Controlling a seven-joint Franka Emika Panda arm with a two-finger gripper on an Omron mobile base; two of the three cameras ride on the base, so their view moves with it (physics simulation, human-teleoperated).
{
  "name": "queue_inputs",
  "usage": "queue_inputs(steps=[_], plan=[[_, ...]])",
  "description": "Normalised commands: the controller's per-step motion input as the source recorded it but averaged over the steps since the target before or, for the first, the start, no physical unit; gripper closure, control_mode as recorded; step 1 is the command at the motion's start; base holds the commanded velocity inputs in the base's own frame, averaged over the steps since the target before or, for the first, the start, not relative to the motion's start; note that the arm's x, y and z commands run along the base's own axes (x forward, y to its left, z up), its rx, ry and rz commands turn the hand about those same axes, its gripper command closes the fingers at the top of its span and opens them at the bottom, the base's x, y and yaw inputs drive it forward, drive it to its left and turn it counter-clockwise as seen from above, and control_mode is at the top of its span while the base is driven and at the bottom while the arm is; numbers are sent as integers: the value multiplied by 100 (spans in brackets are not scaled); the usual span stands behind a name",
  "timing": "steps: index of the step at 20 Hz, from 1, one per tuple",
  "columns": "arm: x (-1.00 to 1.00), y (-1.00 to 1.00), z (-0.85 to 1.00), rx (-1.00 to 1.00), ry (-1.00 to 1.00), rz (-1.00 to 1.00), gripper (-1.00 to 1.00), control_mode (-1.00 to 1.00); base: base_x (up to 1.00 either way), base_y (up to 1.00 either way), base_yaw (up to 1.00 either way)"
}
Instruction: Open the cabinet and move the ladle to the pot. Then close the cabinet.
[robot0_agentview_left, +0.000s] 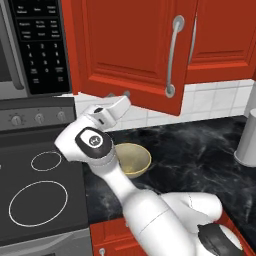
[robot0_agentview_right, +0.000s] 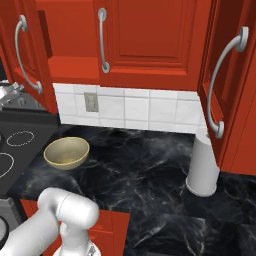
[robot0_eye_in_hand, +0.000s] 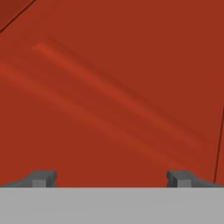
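The cabinet's (robot0_agentview_left: 130, 45) left door (robot0_agentview_right: 31, 60) stands swung partly out, and a dark red gap (robot0_agentview_right: 67, 35) into the inside shows beside the right door (robot0_agentview_right: 150, 40). Their curved silver handles (robot0_agentview_left: 172, 55) sit side by side. My gripper (robot0_agentview_left: 124, 97) reaches up to the lower edge of the swung door, where its fingertips show. In the hand view the gripper (robot0_eye_in_hand: 111, 180) is open with nothing between its tips, very close to a red panelled surface. The hand (robot0_agentview_right: 10, 92) peeks out at the left edge behind that door. The ladle and the pot are out of view.
A yellowish bowl (robot0_agentview_left: 132, 160) sits on the black marble counter (robot0_agentview_right: 140, 170) just right of the stove (robot0_agentview_left: 37, 200). A tall pale grey cylinder (robot0_agentview_right: 202, 167) stands at the counter's right, under a single-door red cabinet (robot0_agentview_right: 230, 90). The microwave (robot0_agentview_left: 35, 45) hangs at the left.
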Motion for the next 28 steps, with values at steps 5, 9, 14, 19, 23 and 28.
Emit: queue_inputs(steps=[5,9,14,19,23,28], plan=[[24,-57,26,0,0,14,-100,-100,0,0,0],[28,-56,33,1,4,16,-100,-100,0,0,0],[41,-67,38,7,10,20,-100,-100,0,0,0],[52,-68,39,11,16,24,-100,-100,0,0,0],[55,-61,34,13,21,25,-100,-100,0,0,0],[53,-58,26,13,21,26,-100,-100,0,0,0]])
